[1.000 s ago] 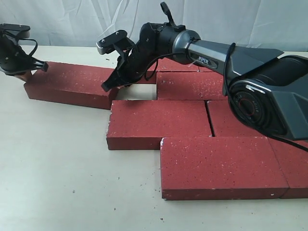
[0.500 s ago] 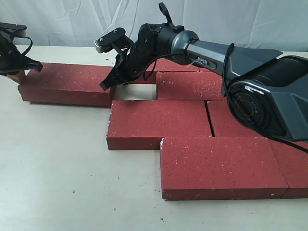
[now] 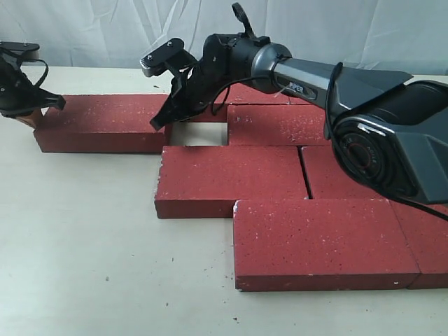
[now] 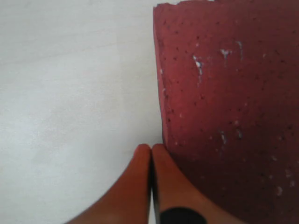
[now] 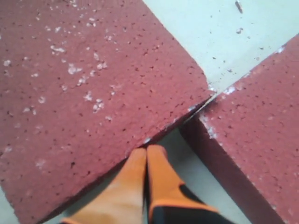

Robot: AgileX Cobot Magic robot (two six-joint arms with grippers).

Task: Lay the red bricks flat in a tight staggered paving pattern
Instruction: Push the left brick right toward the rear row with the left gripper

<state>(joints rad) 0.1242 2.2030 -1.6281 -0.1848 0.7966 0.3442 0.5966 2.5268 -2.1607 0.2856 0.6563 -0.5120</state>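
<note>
Several dark-red speckled bricks lie flat on the pale table. One loose brick [image 3: 105, 122] lies at the left, apart from the packed group [image 3: 280, 175]. My left gripper [image 3: 31, 115] is shut, its orange fingertips [image 4: 150, 151] against that brick's left end [image 4: 224, 107]. My right gripper [image 3: 164, 120] is shut too, its tips [image 5: 147, 151] pressed to the same brick's right end [image 5: 84, 93], beside the corner of a neighbouring brick [image 5: 261, 140]. A brick-wide gap [image 3: 199, 133] stays bare in the second row.
A grey cloth backdrop [image 3: 105, 31] hangs behind the table. The right arm's dark body [image 3: 378, 119] hovers over the back bricks. Bare table [image 3: 84, 245] stretches along the front left, with a few crumbs [image 3: 210, 269].
The loose brick's left end swung toward the front edge, so it now lies straight. The brick then slid slightly right. Both shut grippers moved with its ends.
</note>
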